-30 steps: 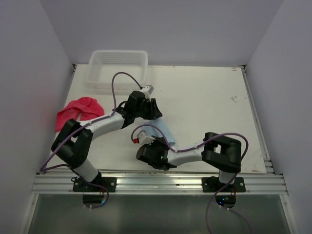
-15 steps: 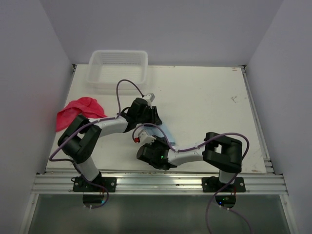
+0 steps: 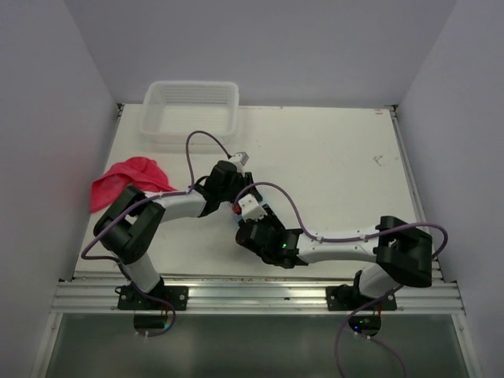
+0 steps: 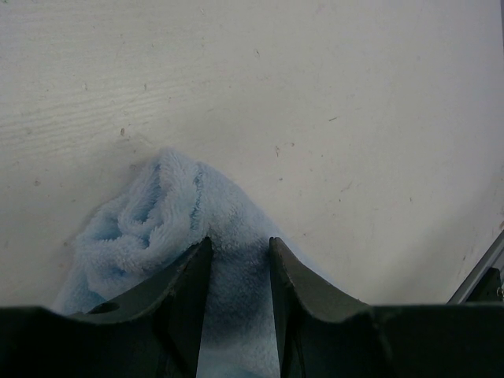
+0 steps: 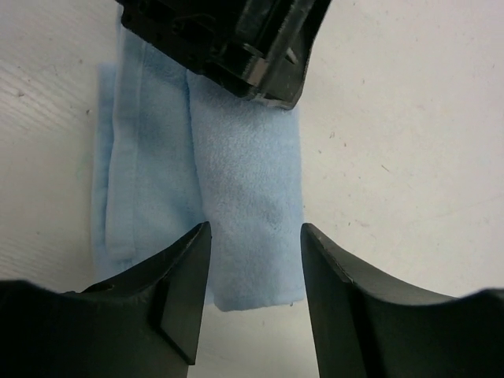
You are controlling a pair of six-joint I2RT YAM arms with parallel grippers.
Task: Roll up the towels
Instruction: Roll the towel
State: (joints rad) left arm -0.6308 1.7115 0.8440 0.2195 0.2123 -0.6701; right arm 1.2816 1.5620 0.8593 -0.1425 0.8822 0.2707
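Note:
A light blue towel (image 4: 157, 213) lies folded on the white table, mostly hidden under both grippers in the top view. My left gripper (image 4: 240, 240) (image 3: 229, 187) is pressed down on it, with its jaws part open on the cloth. My right gripper (image 5: 256, 228) (image 3: 253, 223) is open just above the towel's near end (image 5: 244, 157), its fingers on either side of the folded strip. The left gripper's black body (image 5: 228, 39) shows at the top of the right wrist view. A red towel (image 3: 126, 179) lies crumpled at the table's left edge.
A clear plastic basket (image 3: 189, 110) stands at the back left of the table (image 3: 339, 173). The two arms meet closely in the near middle, with cables looping above them. White walls enclose the left, back and right sides.
My right arm has swung its elbow out to the right, and its gripper has moved up over the blue towel. My left gripper has moved down and slightly toward the front. The towel is now covered.

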